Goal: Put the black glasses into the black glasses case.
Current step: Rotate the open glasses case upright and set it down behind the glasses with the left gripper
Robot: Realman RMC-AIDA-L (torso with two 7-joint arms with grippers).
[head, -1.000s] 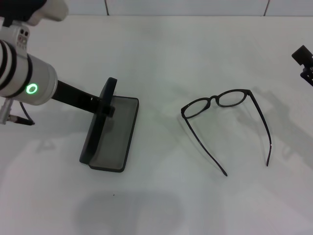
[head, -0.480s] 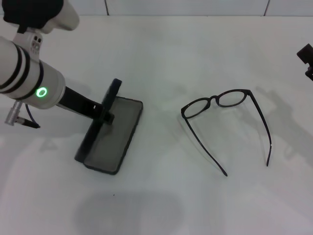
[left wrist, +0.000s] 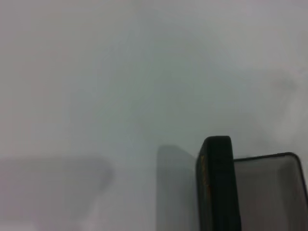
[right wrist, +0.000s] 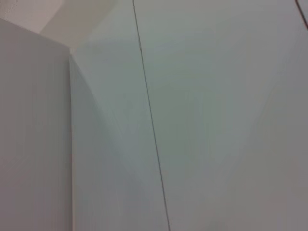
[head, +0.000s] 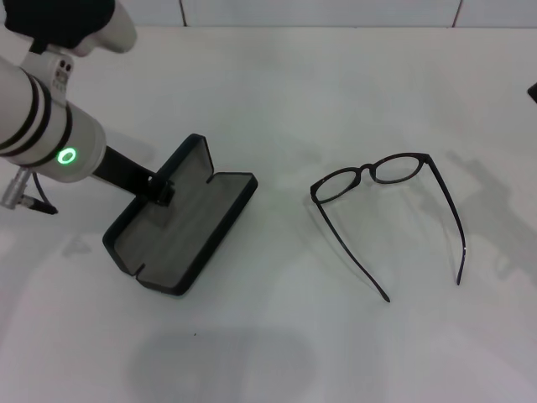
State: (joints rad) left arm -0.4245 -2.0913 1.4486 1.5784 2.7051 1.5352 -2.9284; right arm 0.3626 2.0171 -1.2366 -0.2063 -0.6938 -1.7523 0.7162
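The black glasses case (head: 189,231) lies open at the left of the white table, its grey lining facing up and its lid leaning back to the left. My left gripper (head: 162,190) reaches in from the left and is closing on the lid's edge. The left wrist view shows the lid's black rim (left wrist: 216,187) close up, with grey lining beside it. The black glasses (head: 367,171) rest right of centre, temples unfolded and pointing toward me, well apart from the case. Only a sliver of my right gripper (head: 534,91) shows at the right edge.
The white table (head: 277,336) runs to a wall at the back. The right wrist view shows only pale wall panels (right wrist: 202,96) with a thin seam.
The lid has swung from near upright to leaning back, so the case lies wide open and turned slightly. My right gripper has withdrawn almost out of the right edge. The glasses have not moved.
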